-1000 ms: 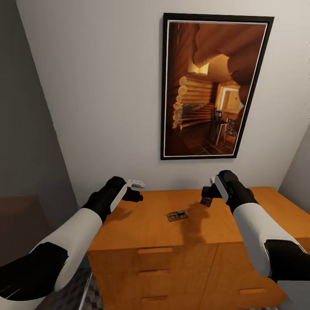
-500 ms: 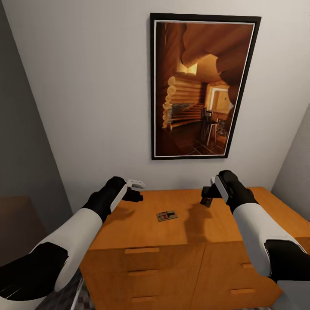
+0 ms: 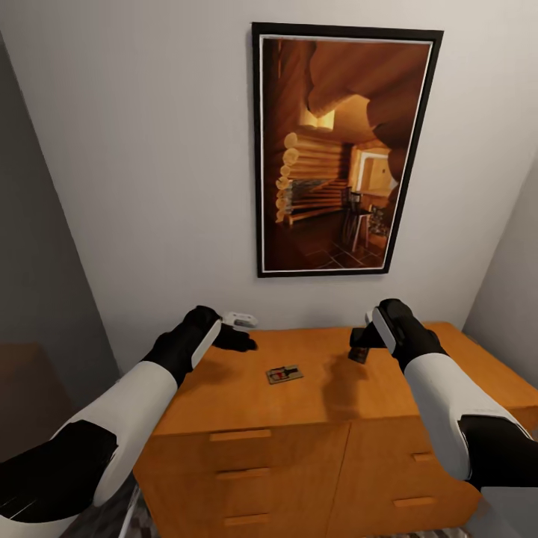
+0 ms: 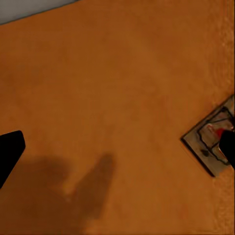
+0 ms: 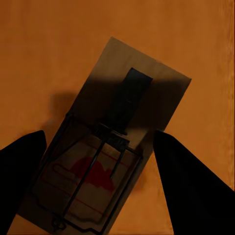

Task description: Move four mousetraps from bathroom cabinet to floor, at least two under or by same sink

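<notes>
Change: camera is drifting rightward since earlier; arms keeping their pose.
Right gripper (image 3: 362,346): fingers closing on a held mousetrap (image 5: 105,159), apparently lifted above the cabinet (image 3: 246,396) top.
Left gripper (image 3: 240,333): hovering spread wide, empty, near the top's rear-left corner.
Second mousetrap (image 3: 284,373): lying mid-top.

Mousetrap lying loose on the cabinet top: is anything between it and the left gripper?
Nothing visible. The mousetrap lies flat on the bare cabinet top, with only open wood between it and the open left gripper. The right gripper holds another trap off to the side.
</notes>
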